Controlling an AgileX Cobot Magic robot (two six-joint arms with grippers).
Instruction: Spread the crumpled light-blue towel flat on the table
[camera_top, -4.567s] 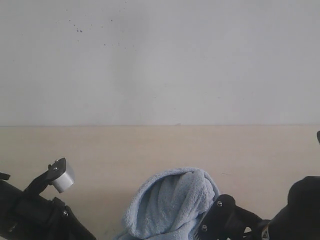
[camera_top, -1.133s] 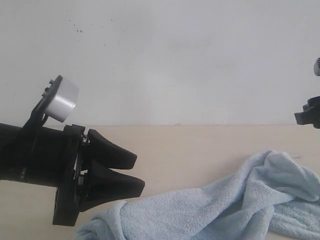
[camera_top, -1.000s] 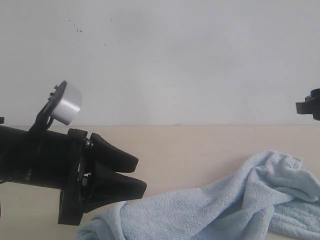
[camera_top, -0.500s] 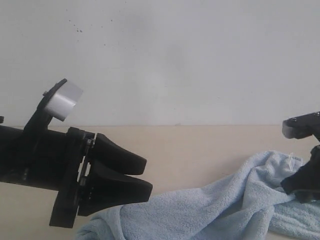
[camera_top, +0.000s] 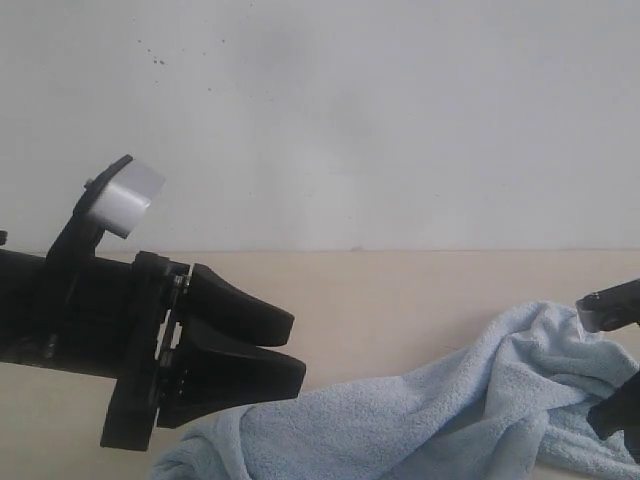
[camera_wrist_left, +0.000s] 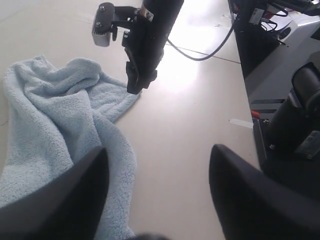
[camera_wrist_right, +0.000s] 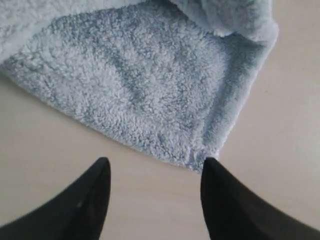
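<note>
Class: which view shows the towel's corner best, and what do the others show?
Right wrist view: the towel corner lies close ahead of the open right claw. Left wrist view shows it small, under that arm. Exterior view doesn't show it clearly.

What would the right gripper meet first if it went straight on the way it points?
Likely the towel corner on the table, just ahead of the right gripper; depth unclear.
</note>
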